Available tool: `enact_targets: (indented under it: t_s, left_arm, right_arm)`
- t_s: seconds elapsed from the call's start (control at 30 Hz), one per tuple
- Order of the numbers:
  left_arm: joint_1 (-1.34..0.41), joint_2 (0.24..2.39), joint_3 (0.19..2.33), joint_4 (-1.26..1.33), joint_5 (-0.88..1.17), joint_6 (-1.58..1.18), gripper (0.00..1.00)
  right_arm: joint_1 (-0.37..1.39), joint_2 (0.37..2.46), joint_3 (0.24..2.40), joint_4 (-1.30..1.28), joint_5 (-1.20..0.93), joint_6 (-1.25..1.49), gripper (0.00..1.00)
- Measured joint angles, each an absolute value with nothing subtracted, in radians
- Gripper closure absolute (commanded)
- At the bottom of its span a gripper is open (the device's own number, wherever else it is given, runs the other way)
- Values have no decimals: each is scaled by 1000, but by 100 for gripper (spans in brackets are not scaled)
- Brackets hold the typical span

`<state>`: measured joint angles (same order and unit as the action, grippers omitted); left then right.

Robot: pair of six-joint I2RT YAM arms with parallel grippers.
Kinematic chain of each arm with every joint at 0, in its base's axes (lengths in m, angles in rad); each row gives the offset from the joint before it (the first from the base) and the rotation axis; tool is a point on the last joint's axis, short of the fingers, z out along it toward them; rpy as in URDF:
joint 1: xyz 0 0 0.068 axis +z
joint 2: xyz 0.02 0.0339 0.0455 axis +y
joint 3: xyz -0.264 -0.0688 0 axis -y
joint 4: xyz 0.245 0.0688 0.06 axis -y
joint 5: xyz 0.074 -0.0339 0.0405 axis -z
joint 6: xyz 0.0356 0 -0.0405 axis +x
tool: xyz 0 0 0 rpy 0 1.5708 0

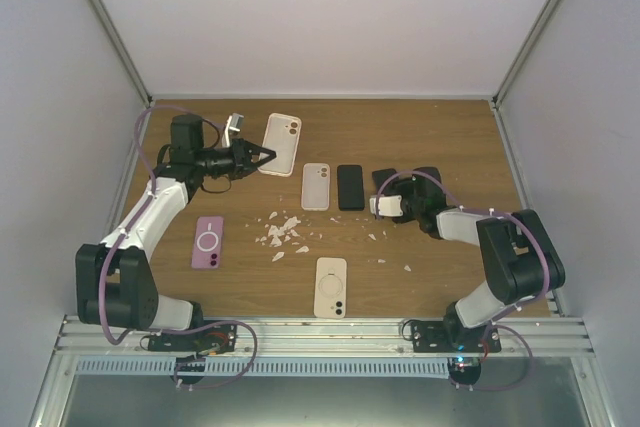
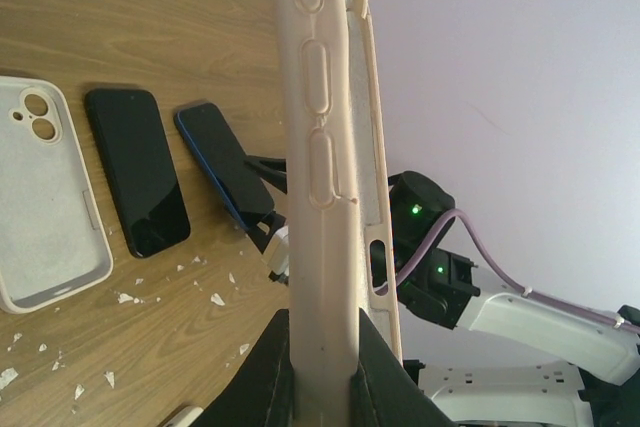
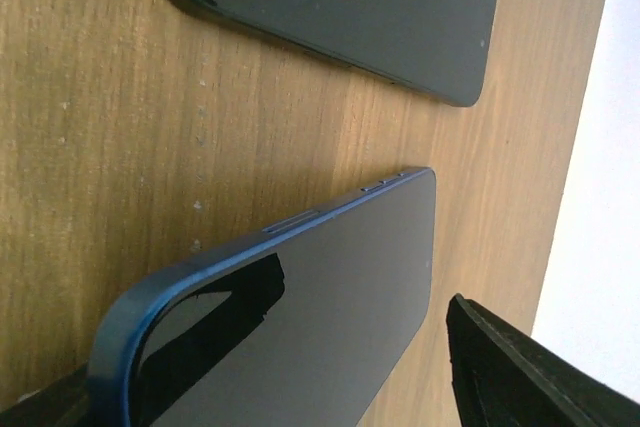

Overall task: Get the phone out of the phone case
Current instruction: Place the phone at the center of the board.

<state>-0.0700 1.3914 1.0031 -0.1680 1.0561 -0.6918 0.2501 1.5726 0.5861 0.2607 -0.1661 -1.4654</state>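
The cream phone case [image 2: 320, 147] looks matte and rubbery. The left wrist view shows it edge-on, with three oblong button bumps moulded down its side. The black jaws of the left gripper [image 2: 322, 332] pinch its lower end, and in the overhead view it sits at the upper left of the desk. The blue phone [image 3: 320, 277] is glossy dark glass in a rounded blue frame. It sits bare, right of centre, one end raised, between the spread jaws of the right gripper [image 3: 260, 357]; whether a jaw touches it I cannot tell. Beside it a black phone [image 2: 137, 169] lies flat, then an empty cream case [image 2: 45, 197] with two round lens holes. A pink case [image 1: 208, 242] and jagged white scraps [image 1: 280, 232] lie lower in the overhead view. The desk [image 1: 450, 137] is brown wood grain, enclosed by plain pale panels [image 1: 330, 17].
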Motion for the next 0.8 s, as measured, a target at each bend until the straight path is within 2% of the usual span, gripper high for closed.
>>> enact_targets:
  t_s: [0.23, 0.8]
  left_arm:
    - [-70, 1380, 996, -166, 1055, -692, 100]
    - [-70, 1379, 990, -160, 1054, -693, 100]
  right_arm:
    - [262, 1572, 598, 241, -165, -1464, 21]
    - [289, 1573, 621, 197, -165, -1443, 17]
